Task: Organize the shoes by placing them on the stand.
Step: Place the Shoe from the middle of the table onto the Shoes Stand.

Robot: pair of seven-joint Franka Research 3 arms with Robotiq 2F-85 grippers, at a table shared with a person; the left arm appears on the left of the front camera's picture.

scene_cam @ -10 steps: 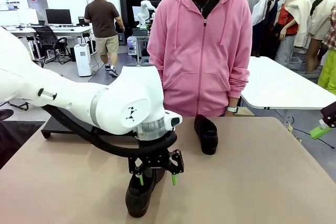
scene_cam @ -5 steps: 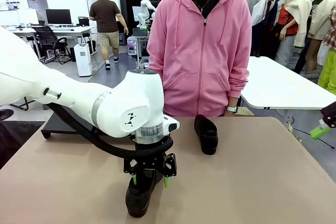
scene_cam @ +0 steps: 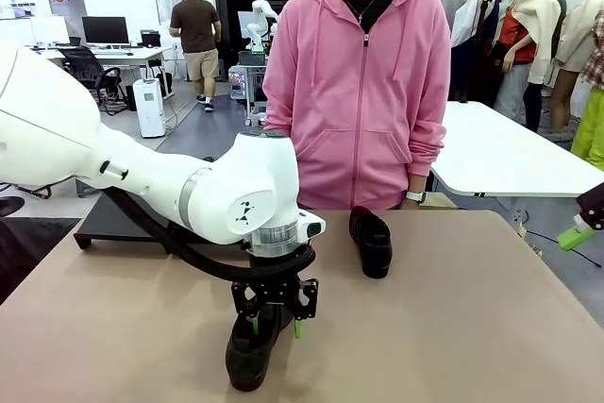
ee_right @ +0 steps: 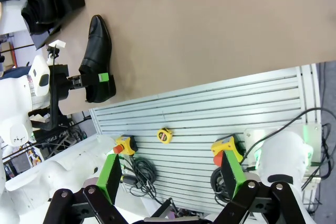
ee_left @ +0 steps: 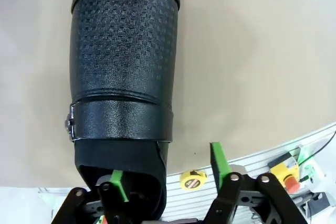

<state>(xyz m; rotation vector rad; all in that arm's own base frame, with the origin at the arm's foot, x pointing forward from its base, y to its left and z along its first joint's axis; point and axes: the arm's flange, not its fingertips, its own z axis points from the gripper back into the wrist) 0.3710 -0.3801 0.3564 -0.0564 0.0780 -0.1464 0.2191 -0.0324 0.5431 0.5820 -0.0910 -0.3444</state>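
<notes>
Progress was partial: two shoes sat on the bench [scene_cam: 472,327], with other black shoes already on the stand [scene_cam: 109,224] off its left end. The near shoe [scene_cam: 251,354] lay at the front edge, the far shoe [scene_cam: 371,243] just before the person. Your left gripper [scene_cam: 275,327] hung over the near shoe's heel, fingers part open, one pad inside the opening, one outside with a gap showing, so nothing was held. Your right gripper [ee_right: 170,177] stood spread wide and empty. Since a second earlier, the left fingers had narrowed and dropped slightly; both shoes lay unmoved.
</notes>
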